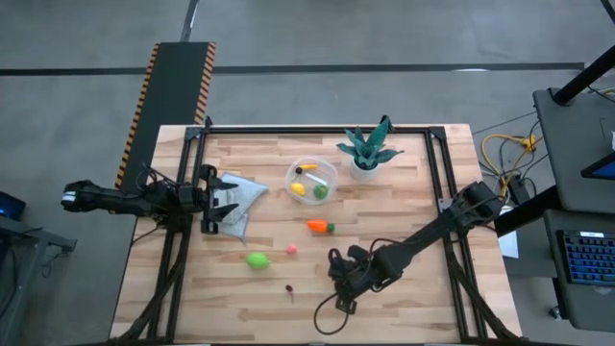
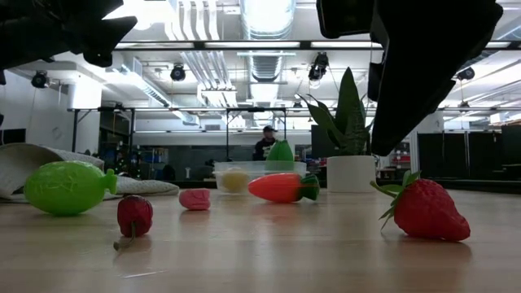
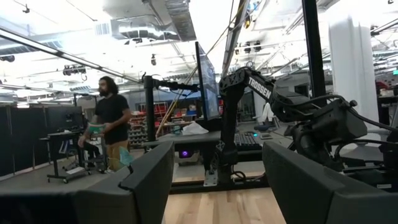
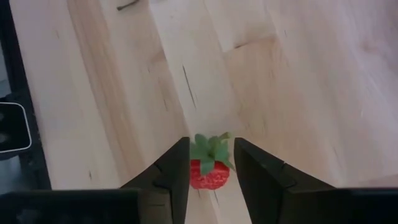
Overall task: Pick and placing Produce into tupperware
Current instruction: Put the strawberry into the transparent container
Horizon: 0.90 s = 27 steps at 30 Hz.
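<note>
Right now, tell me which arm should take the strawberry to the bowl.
The right one. Its pincer hangs open directly over the strawberry, fingers either side of it. The left pincer waits open over the cloth at the table's left side, pointing level, away from the strawberry. The bowl already holds produce.

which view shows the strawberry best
The low view: the strawberry lies unobstructed on the table, leaves and all. In the right wrist view the right tool is open around it, hiding its sides. In the high view the arm hides it; the left wrist view misses it.
</note>
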Tool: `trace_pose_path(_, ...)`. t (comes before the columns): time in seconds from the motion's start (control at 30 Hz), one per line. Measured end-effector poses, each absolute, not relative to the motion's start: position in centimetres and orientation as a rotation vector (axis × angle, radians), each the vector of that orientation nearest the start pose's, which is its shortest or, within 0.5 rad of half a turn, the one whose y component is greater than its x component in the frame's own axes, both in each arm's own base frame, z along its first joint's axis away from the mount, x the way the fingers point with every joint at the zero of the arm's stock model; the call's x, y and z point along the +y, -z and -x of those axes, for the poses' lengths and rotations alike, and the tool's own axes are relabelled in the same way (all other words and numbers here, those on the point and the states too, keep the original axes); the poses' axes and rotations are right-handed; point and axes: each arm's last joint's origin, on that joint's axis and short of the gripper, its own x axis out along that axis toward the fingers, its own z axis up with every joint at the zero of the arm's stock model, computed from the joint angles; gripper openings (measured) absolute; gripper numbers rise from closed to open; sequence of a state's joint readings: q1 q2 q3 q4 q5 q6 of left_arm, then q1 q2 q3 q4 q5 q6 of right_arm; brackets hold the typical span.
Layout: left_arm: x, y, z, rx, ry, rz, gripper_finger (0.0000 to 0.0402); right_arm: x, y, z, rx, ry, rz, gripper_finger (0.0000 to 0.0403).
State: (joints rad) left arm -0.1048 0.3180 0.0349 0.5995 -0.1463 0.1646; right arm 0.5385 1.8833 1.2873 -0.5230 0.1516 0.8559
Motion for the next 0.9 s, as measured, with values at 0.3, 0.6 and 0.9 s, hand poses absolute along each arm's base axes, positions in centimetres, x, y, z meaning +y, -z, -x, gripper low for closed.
trace_pose_path(0.3, -0.8, -20.5, -11.3, -0.309, -0.067, -0.124, 0.0231, 19.1, -17.8, -32.7, 1.102, 0.128, -0.387, 0.0184)
trace_pose_path(0.6, -0.8, -20.5, -11.3, -0.308, -0.067, -0.124, 0.0231, 18.8, -16.8, -32.3, 1.102, 0.172, -0.388, 0.0196)
trace_pose_path(0.9, -0.8, -20.5, -11.3, -0.308, -0.067, -0.124, 0.0231, 18.8, -15.9, -32.3, 1.055, 0.141, -0.409, 0.0196)
